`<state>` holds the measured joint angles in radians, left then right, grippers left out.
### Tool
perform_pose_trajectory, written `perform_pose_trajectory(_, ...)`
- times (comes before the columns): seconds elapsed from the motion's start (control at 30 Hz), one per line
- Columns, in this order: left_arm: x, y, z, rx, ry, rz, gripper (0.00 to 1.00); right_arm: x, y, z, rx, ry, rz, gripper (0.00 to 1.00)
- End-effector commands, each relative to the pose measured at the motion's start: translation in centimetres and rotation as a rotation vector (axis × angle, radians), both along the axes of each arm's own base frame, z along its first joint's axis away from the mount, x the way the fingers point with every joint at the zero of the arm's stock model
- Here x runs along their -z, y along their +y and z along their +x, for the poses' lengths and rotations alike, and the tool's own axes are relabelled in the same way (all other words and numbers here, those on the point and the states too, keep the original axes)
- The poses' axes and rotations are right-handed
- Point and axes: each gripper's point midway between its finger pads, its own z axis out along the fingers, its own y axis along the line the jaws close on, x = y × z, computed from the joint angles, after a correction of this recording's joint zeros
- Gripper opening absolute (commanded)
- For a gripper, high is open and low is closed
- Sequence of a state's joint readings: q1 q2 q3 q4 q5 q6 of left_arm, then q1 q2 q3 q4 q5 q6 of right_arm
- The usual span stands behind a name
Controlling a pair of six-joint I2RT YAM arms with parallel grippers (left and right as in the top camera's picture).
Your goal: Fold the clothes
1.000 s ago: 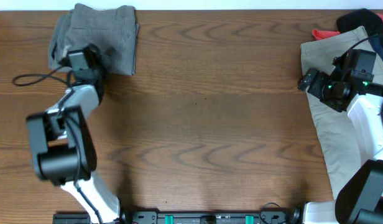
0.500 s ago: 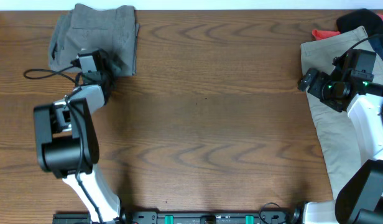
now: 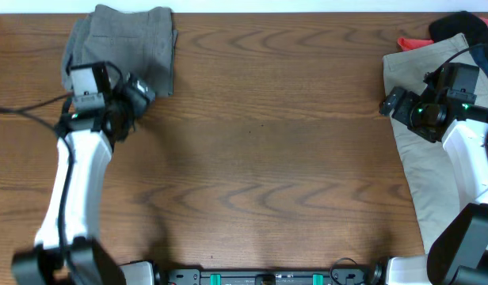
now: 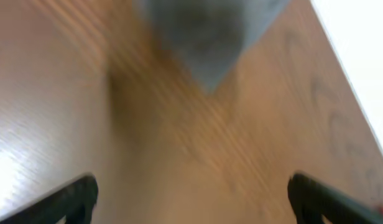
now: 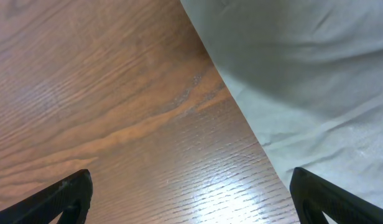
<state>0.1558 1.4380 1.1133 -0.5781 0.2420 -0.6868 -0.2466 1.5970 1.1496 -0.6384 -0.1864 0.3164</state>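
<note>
The clothes lie in two places. Grey-green shorts [image 3: 125, 43] sit folded at the table's far left corner. In the blurred left wrist view their corner [image 4: 210, 37] points down toward my jaws. My left gripper [image 3: 141, 93] [image 4: 191, 205] hovers at the fold's near edge, open and empty. Larger tan shorts [image 3: 422, 166] [image 5: 303, 74] spread along the right edge, with a red piece [image 3: 413, 41] and a dark piece [image 3: 459, 28] behind them. My right gripper [image 3: 389, 103] [image 5: 191, 202] is open over bare wood beside the tan shorts' left edge.
The brown wooden table [image 3: 260, 158] stretches between the two arms. A black cable [image 3: 26, 107] trails left from the left wrist. The table's far edge runs just behind the grey shorts, and the arm bases stand at the near edge.
My left gripper has opened and let go of the grey shorts, shifting up and toward the near side as the arm swings. The right arm has not moved.
</note>
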Motion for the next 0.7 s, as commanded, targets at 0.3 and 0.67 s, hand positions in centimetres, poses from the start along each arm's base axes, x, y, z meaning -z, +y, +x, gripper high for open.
perform_pose_trajectory(0.3,-4.7,-2.6,-14.3,0.208,0.048,0.101,0.98,-0.3,-0.1,0.3,-0.015,-0.009,-0.01,0.99)
perform_pose_trajectory(0.67,-4.4,-5.2,-20.7,0.201,-0.152,0.061,0.98,-0.3,-0.1,0.3,-0.015,-0.009,-0.01,0.99)
